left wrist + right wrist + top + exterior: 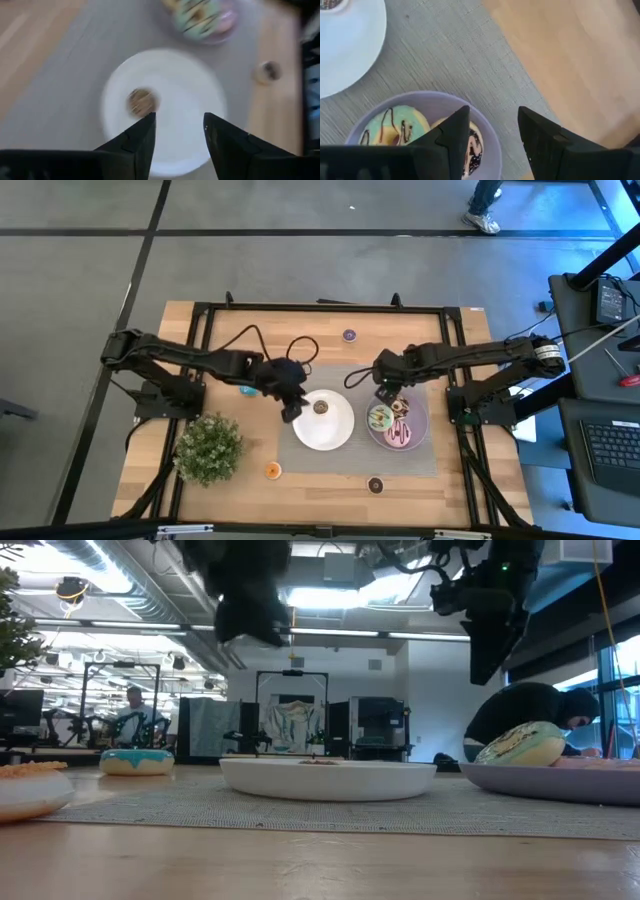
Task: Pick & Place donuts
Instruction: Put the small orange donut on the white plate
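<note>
- Donuts lie flat, holes up; rings, so no long axis to call.
- White plate (338,435) at mat centre holds one small brown donut (321,407); it also shows in the left wrist view (142,100), off-centre on the plate.
- Purple plate (420,430) just right of the white one holds green donut (379,418) with dark stripes and pink donut (401,434), touching each other.
- Blue donut (246,390) sits on bare wood just left of the mat, partly hidden by the left arm.
- Tiny purple donut (349,335) on bare wood at the far edge; tiny orange donut (272,470) near the plant (209,448); tiny brown donut (375,484) at the mat's near edge.
- Left gripper (179,131) hovers over the white plate's left edge, fingers spread, nothing between them.
- Right gripper (493,131) hangs above the purple plate's far rim, fingers apart, empty.
- Low view: grippers are cut off at the top; the pink donut is barely visible behind the plate's rim, probably just its top.
- Left wrist view is blurred.
- Person bent over beyond the table (530,715).
</note>
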### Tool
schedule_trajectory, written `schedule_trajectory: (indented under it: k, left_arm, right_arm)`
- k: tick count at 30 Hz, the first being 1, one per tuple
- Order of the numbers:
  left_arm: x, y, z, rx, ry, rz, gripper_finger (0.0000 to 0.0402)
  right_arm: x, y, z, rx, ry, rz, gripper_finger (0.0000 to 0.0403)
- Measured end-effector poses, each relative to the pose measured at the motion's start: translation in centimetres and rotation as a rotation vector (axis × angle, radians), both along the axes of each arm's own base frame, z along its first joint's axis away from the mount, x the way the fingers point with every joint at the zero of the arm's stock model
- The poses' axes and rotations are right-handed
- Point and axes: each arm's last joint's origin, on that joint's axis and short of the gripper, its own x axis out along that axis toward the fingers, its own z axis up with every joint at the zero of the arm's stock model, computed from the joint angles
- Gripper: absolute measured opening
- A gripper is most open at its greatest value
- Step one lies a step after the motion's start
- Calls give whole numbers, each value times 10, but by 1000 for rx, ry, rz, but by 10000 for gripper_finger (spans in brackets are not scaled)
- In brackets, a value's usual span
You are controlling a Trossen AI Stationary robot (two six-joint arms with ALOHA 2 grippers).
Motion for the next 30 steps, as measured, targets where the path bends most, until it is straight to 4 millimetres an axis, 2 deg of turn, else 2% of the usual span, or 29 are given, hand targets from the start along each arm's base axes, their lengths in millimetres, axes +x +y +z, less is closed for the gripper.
schedule_trajectory:
  k: [4, 10, 16, 23, 30]
  left_arm:
    - [4, -25, 8, -13, -105, -75, 191]
    - [1, -65, 1, 44, -101, -105, 235]
    - [-3, -99, -8, -90, -69, -113, 246]
    - [-3, -118, -23, -43, -32, -205, 242]
    - [-13, -136, -57, 65, 177, -286, 237]
  right_arm:
    - [0, 2, 0, 30, 16, 65, 170]
    - [1, 2, 0, 19, 27, 132, 170]
    - [4, 2, 0, 9, 5, 166, 170]
    - [8, 2, 1, 3, -36, 181, 170]
    - [9, 2, 1, 4, -39, 180, 170]
